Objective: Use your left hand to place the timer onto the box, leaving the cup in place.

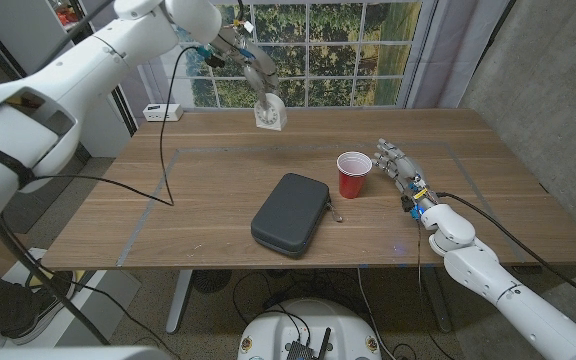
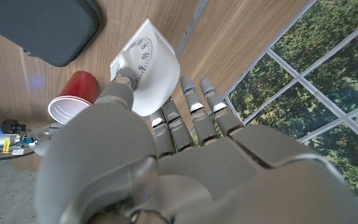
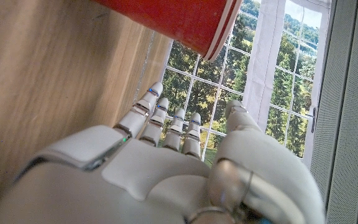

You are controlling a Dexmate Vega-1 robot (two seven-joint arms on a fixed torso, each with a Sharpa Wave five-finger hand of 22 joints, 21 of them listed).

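Head view: left hand point(image 1: 253, 68) grips the white timer point(image 1: 270, 114) at the far side of the table point(image 1: 218, 190), well beyond the box point(image 1: 290, 213). The box lies nearer the robot, its long axis running diagonally; the carry would need to come back toward the robot. Red cup point(image 1: 353, 174) stands just right of the box, right hand point(image 1: 400, 168) just beside the cup, fingers apart, holding nothing. Left wrist view: thumb and fingers point(image 2: 166, 124) clamp the timer point(image 2: 146, 65), dial showing; box point(image 2: 42, 28) and cup point(image 2: 73, 99) beyond it. Right wrist view: right hand point(image 3: 166, 168) near the cup point(image 3: 179, 22), apart from it.
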